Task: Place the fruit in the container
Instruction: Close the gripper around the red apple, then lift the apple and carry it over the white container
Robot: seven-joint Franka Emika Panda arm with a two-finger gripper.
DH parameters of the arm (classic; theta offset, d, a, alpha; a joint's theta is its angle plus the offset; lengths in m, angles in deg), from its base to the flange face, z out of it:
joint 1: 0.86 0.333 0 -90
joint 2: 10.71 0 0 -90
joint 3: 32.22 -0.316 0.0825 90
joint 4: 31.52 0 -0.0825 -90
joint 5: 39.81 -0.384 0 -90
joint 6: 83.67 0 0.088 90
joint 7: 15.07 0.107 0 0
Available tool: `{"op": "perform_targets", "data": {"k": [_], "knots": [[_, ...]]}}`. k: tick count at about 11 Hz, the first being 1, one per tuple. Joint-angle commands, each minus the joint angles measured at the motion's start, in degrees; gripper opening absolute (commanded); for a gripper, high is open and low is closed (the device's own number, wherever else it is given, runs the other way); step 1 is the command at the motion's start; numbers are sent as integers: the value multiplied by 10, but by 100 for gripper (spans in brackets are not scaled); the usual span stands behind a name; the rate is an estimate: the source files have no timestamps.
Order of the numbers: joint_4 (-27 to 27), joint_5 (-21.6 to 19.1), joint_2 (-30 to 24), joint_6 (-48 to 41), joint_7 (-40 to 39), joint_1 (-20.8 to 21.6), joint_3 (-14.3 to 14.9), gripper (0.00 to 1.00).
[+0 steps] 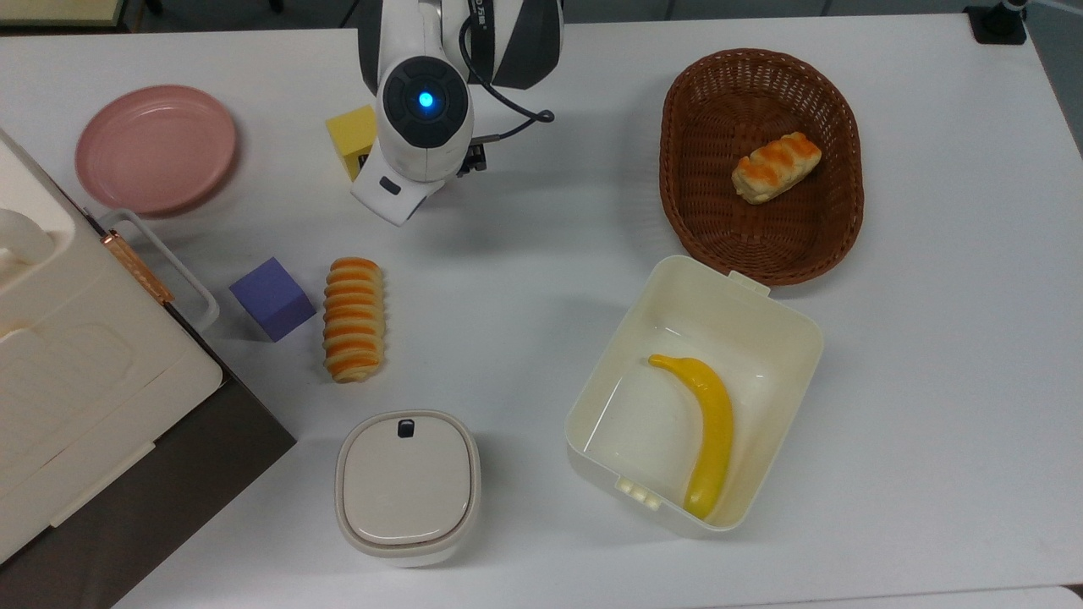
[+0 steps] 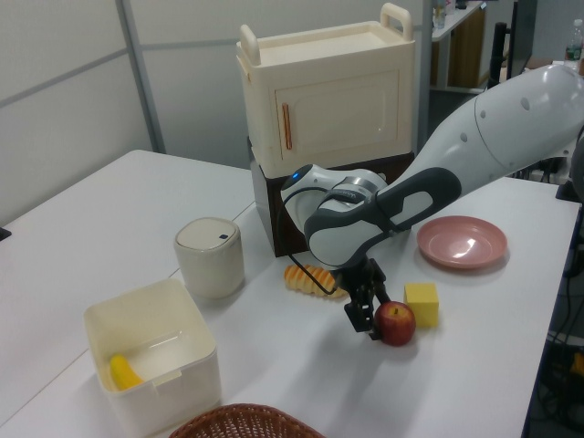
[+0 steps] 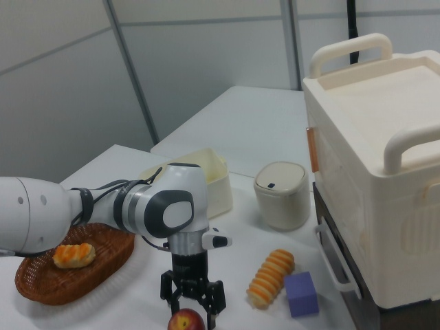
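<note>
One dark red apple (image 2: 395,322) just under the spread, empty gripper (image 3: 192,309).

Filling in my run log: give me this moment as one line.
gripper: open, low over apple | apple: on table, not gripped | tub: holds banana, no apple

top view: straight down over the whole table (image 1: 541,254) | left view: low, oblique, from the basket (image 2: 242,422) end toward the cabinet (image 2: 328,91) | right view: low, close, from the opposite end | shared: arm, tub (image 1: 694,393), lidded box (image 3: 280,194)
</note>
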Motion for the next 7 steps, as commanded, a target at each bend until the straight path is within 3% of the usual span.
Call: {"op": "perform_targets", "data": {"k": [1, 3, 7], "knots": [[7, 25, -13, -44, -9, 2, -1, 92], [6, 25, -13, -45, -8, 4, -1, 66], [-88, 18, -14, -46, 7, 20, -15, 64]]}}
